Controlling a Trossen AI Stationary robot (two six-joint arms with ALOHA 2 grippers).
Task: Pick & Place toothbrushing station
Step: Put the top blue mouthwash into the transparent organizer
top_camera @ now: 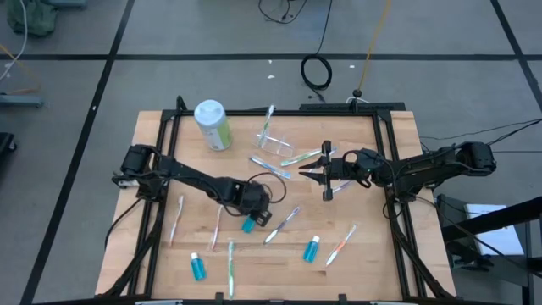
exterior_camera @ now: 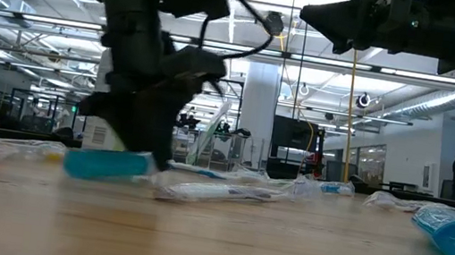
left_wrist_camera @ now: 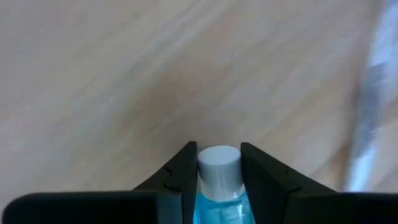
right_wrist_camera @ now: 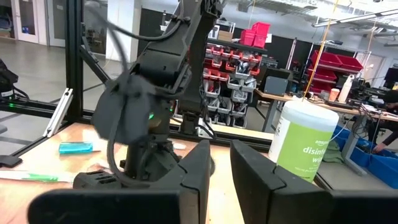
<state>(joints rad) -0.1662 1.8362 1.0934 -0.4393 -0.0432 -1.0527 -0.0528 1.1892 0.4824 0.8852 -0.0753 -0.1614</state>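
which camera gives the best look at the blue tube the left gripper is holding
The left wrist view: the blue tube sits at the frame's bottom centre, white cap forward, clamped in the left gripper. The low view shows it side-on but blurred. The high view shows a small blue bit under the arm. The right wrist view doesn't clearly show it.

Your cup (top_camera: pixel 276 141) lies right of the wipes canister (top_camera: pixel 212 124), tubes (top_camera: pixel 197 268) and toothbrushes (top_camera: pixel 230 268) nearer the front edge.
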